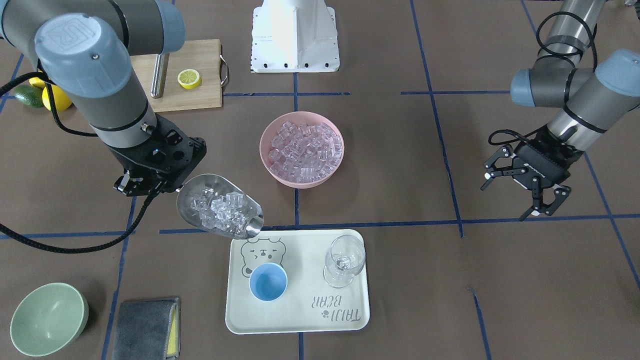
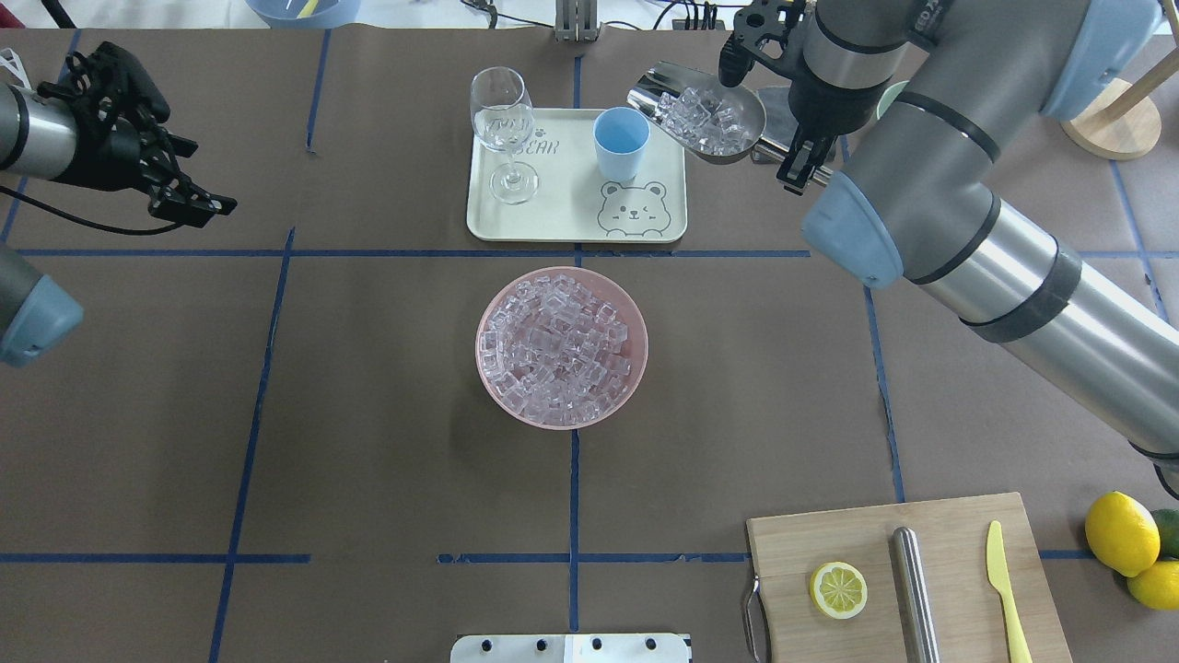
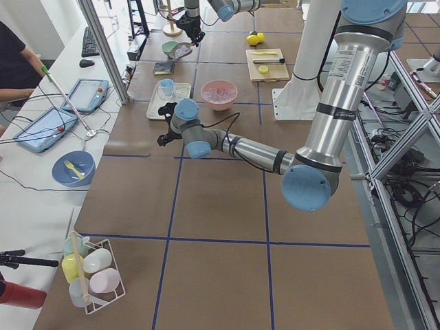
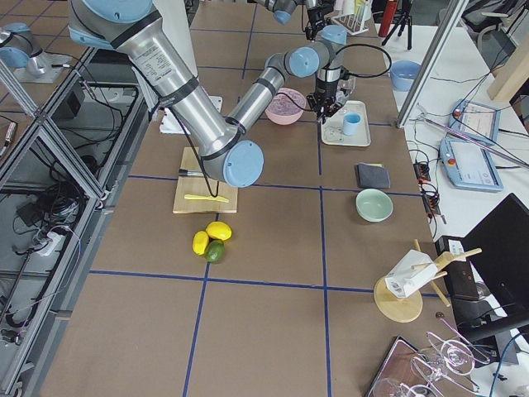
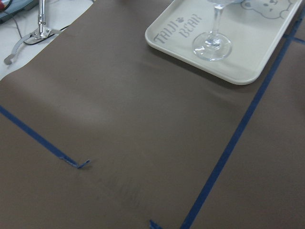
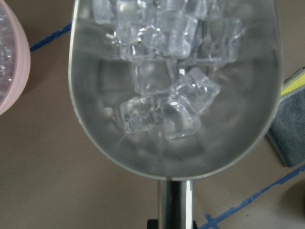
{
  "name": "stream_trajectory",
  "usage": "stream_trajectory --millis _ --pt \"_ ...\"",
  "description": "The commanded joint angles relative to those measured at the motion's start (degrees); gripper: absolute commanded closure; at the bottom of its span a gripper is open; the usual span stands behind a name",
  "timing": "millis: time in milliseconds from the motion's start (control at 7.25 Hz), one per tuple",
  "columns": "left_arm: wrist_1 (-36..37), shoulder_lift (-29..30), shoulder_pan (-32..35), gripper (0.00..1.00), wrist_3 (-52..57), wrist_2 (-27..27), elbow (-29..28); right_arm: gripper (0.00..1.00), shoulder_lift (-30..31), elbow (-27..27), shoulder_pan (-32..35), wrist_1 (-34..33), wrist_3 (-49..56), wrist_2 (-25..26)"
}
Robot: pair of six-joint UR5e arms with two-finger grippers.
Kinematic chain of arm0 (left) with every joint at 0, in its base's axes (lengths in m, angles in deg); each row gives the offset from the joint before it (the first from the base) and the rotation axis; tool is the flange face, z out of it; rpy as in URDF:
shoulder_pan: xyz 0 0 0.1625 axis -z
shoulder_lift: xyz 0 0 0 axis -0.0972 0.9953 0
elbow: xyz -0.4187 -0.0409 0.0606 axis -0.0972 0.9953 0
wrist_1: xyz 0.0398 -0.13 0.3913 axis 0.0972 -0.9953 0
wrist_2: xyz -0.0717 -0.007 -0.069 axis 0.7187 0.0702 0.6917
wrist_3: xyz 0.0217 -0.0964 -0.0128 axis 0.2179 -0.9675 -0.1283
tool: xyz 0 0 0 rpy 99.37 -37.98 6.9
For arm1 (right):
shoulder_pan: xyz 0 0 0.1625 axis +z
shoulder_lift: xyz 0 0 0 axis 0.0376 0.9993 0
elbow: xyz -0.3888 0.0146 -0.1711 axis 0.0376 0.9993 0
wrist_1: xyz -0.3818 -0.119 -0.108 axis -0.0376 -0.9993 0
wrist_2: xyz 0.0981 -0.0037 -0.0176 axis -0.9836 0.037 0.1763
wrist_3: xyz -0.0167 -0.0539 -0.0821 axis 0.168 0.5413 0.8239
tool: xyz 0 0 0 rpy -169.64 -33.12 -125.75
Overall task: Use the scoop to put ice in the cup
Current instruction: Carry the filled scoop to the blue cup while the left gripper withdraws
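Note:
My right gripper (image 1: 167, 187) is shut on the thin handle of the steel scoop (image 1: 220, 206). The scoop hangs in the air with several clear ice cubes (image 6: 167, 100) in its trough (image 6: 171, 157). Its mouth (image 2: 656, 92) sits just beside the light-blue cup (image 2: 621, 144), over the tray's corner. The cup (image 1: 268, 282) stands upright on the cream tray (image 1: 300, 320) and looks empty inside. More ice (image 1: 304, 150) fills the pink bowl (image 2: 486, 368) at mid-table. Far off to the side, my left gripper (image 1: 501, 204) hovers open and holds nothing.
A clear wine glass (image 1: 344, 260) stands on the tray beside the cup. A pale green bowl (image 1: 47, 319) and a grey cloth (image 1: 146, 327) lie past the scoop. The wooden board (image 2: 958, 525) carries a lemon half (image 2: 838, 589), a steel cylinder and a yellow knife.

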Motion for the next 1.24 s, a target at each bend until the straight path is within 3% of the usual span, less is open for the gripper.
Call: stream_trajectory --millis 0,138,414,828,1103 --pt "1.83 -2.90 5.97 0.00 -0.09 1.32 1.80 1.00 -4.63 8.62 0.40 -0.20 -0.10 0.31" --pt "6.36 -2.82 8.26 0.00 -0.09 1.41 2.50 1.00 -6.48 12.84 0.49 0.15 -0.36 0.22" --pt "20.67 -3.34 13.27 0.00 -0.09 2.73 6.53 1.00 -6.94 14.90 0.49 0.24 -4.20 -0.30" --pt "23.98 -7.91 16.02 0.00 -0.88 2.64 6.20 1.00 -7.20 15.69 0.06 -0.63 -6.60 -0.48" --pt "26.44 -8.53 16.63 0.00 -7.03 2.64 6.20 1.00 -9.83 15.78 -1.35 -6.06 -6.61 -0.13"
